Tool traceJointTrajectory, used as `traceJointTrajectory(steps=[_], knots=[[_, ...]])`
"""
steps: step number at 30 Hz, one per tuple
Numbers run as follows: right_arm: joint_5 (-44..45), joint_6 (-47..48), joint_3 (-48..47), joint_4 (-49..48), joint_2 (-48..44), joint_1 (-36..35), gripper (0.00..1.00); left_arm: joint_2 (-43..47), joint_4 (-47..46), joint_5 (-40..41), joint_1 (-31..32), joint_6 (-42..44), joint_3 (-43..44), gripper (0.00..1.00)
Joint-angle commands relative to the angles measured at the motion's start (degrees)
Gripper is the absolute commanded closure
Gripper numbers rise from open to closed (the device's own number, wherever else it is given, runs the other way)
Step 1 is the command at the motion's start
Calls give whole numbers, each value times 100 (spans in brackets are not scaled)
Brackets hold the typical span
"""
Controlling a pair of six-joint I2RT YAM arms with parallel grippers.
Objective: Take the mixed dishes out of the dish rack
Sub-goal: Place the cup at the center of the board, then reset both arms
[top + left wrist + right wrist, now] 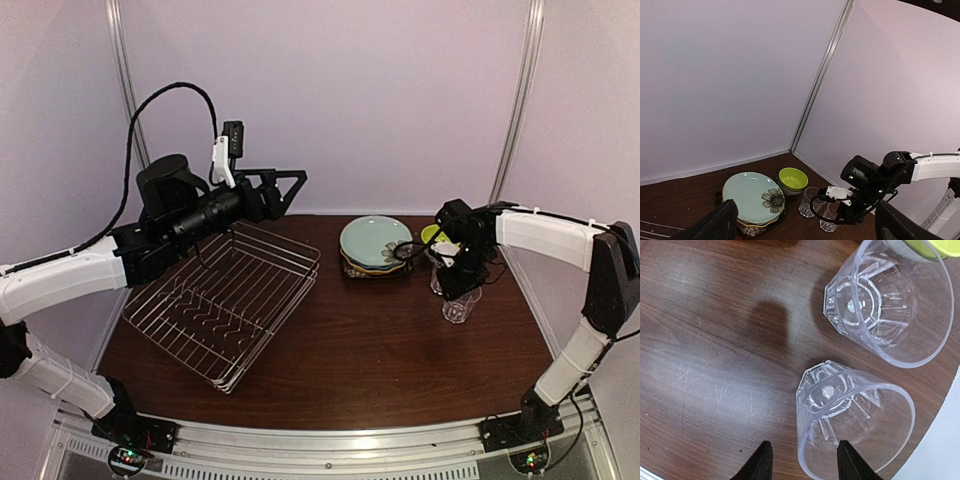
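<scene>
The silver wire dish rack (225, 300) lies on the table's left side with nothing in it. My left gripper (290, 185) hangs open and empty above its far corner; its fingers (715, 225) frame the left wrist view. The plates sit in one stack (375, 245), the pale teal flower plate (752, 195) on top. The lime-green bowl (793, 179) sits nested in a small pale bowl. Two clear glasses (850, 425) (890, 300) stand upright in front of it. My right gripper (804, 465) is open over the nearer glass, its jaws astride that glass's left wall.
White walls close in the back and both sides, with a corner post (820, 80) behind the bowl. The glasses stand close to the table's right edge (945, 405). A black cable (150, 110) loops above the left arm.
</scene>
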State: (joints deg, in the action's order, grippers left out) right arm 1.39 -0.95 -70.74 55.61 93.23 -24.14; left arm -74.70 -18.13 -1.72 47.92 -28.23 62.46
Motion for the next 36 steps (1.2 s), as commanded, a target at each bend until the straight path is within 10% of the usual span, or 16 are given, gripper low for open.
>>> traceJointTrajectory(steps=[1,12,21,36], knots=[[60,-10,-379,190,-186,-71,45,52,214,56,-108,-107,91,3],[-370,-92,-1377,236,-446,-110,2,95,1605,-945,-942,-469,544,3],[-1696,-295,-1545,-1018,-819,-123,0,820,2881,-1160,-2209,-340,131,3],[-2877,-1248,1072,-4417,-1619,-784,0,1178,4006,-687,-2314,-489,-850,3]])
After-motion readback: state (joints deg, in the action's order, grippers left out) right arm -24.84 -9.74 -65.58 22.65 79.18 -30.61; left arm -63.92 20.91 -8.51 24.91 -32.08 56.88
